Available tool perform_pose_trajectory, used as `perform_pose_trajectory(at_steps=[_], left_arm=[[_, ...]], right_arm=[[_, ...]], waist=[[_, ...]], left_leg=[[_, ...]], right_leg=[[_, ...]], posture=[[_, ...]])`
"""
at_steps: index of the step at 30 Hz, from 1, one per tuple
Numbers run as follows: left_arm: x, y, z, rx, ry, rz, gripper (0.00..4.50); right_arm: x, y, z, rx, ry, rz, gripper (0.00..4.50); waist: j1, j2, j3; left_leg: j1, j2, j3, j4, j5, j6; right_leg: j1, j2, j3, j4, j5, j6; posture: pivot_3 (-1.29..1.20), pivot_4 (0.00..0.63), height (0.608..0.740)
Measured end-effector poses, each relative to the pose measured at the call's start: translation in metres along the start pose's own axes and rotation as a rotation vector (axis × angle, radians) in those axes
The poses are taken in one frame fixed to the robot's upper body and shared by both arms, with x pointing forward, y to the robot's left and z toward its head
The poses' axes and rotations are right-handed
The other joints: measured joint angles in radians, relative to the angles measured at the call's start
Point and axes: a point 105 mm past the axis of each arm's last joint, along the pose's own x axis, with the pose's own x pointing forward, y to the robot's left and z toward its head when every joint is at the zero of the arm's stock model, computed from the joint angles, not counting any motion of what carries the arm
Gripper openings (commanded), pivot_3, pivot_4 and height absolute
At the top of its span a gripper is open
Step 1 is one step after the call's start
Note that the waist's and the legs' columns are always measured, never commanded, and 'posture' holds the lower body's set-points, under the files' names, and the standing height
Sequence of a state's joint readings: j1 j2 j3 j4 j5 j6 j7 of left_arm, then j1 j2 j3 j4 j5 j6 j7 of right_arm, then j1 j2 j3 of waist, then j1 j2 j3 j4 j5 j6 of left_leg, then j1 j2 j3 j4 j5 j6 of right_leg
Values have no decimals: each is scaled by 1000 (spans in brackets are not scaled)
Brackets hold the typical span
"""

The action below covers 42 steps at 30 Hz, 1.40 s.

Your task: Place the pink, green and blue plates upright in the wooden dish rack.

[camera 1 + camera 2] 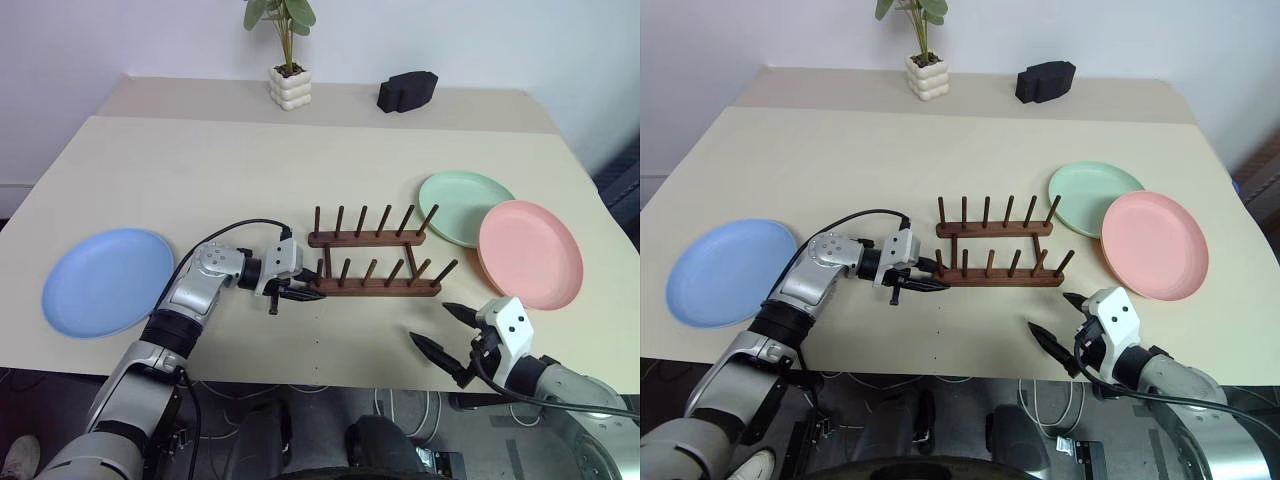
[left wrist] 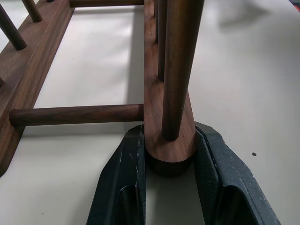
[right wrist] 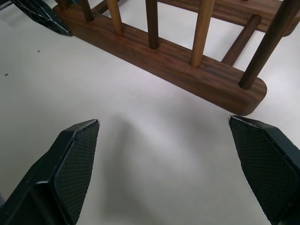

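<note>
The wooden dish rack (image 1: 375, 262) stands mid-table with no plates in it, two rows of pegs on dark rails. My left gripper (image 1: 295, 293) is shut on the left end of its near rail (image 2: 168, 145), one finger on each side. The blue plate (image 1: 108, 281) lies flat at the far left. Flat to the right of the rack are the green plate (image 1: 465, 207) and the pink plate (image 1: 530, 253), the pink one overlapping the green one's edge. My right gripper (image 1: 430, 323) hangs open over the table top, in front of the rack's right end, holding nothing.
A potted plant (image 1: 289, 70) in a white pot and a black object (image 1: 406, 91) stand at the back of the table. The table's front edge (image 1: 330, 375) runs just below my right gripper.
</note>
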State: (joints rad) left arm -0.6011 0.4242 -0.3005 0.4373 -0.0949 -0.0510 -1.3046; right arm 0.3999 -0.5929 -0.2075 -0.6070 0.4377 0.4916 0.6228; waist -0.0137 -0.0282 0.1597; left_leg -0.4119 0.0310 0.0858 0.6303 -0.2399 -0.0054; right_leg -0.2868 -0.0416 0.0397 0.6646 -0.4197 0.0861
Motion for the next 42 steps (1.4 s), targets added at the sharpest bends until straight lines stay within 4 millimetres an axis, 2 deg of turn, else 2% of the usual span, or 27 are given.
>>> perform_pose_trajectory(at_steps=[1, 3, 5, 8, 9, 14, 21, 28, 32, 34, 36, 42], left_arm=[[0, 0, 0, 0, 0, 0, 792], [0, 0, 0, -2, 2, -1, 1832], [-2, 0, -2, -7, 8, -2, 2619], [-6, 0, -4, -19, 19, 4, 4154], [-7, 0, -4, -22, 20, 9, 4439], [-23, 3, -1, -20, 7, 58, 4439], [-51, 3, 0, -49, 1, 147, 4439], [-55, -19, 10, -43, -43, 90, 4439], [-53, -25, 17, -28, -69, 70, 4439], [-52, -28, 19, -21, -74, 62, 4500], [-51, -31, 21, -16, -80, 53, 4500], [-51, -34, 21, -14, -79, 54, 4500]], right_arm=[[0, 0, 0, -1, 0, -1, 4500], [0, 0, 1, -3, -1, -2, 4500], [1, -1, 1, -4, -2, -5, 4500], [2, -2, 3, -12, -10, -7, 4500], [2, -2, 4, -14, -12, -7, 4500], [-1, -8, 7, -43, -3, -25, 4500], [-26, -44, 21, -136, 24, -161, 4500], [-40, -93, 26, -274, 133, -339, 4500], [-36, -114, 9, -294, 213, -422, 4500], [-32, -117, 1, -292, 246, -424, 3967], [-30, -116, -3, -295, 259, -416, 3228], [-27, -115, -7, -306, 270, -409, 114]], waist=[[0, 0, 0], [0, 0, 0], [-1, 0, 0], [-1, 0, 0], [-1, 0, 0], [-1, 0, 0], [-1, 1, 0], [-2, 1, 1], [-1, 2, 1], [-1, 2, 1], [-1, 3, 1], [-1, 3, 1]], left_leg=[[0, 0, 0, 0, 0, 0], [0, 0, 0, 0, 0, 0], [0, 0, 0, 0, 0, 0], [0, 0, 0, 0, 0, 0], [0, 0, 0, 0, 0, 0], [0, 0, 0, 0, 0, 0], [0, 0, 0, 0, 0, 0], [0, 0, 0, 0, 0, 0], [0, 0, 0, 0, 0, 0], [0, 0, 0, -1, 0, 0], [0, 0, 1, 0, 0, 0], [0, 0, 0, 0, 0, 0]], right_leg=[[0, 0, 0, 0, 0, 0], [0, 0, 0, 0, 0, 0], [0, 0, 0, 0, 0, 0], [0, 0, 0, 0, 0, 0], [0, 0, 0, 0, 0, 0], [0, 0, 0, 0, 0, 0], [0, 0, 0, 0, 0, 0], [0, 0, 0, 0, 0, 0], [0, 0, 0, 0, 0, 0], [0, 0, 0, 0, 0, 0], [0, 0, 0, 0, 0, 0], [0, 0, 0, 0, 0, 0]], posture=[[0, 150, 740], [0, 150, 740], [0, 150, 740], [0, 150, 740], [0, 150, 740], [0, 150, 740], [0, 150, 740], [0, 150, 740], [0, 150, 740], [0, 150, 740], [0, 150, 740], [0, 150, 740]])
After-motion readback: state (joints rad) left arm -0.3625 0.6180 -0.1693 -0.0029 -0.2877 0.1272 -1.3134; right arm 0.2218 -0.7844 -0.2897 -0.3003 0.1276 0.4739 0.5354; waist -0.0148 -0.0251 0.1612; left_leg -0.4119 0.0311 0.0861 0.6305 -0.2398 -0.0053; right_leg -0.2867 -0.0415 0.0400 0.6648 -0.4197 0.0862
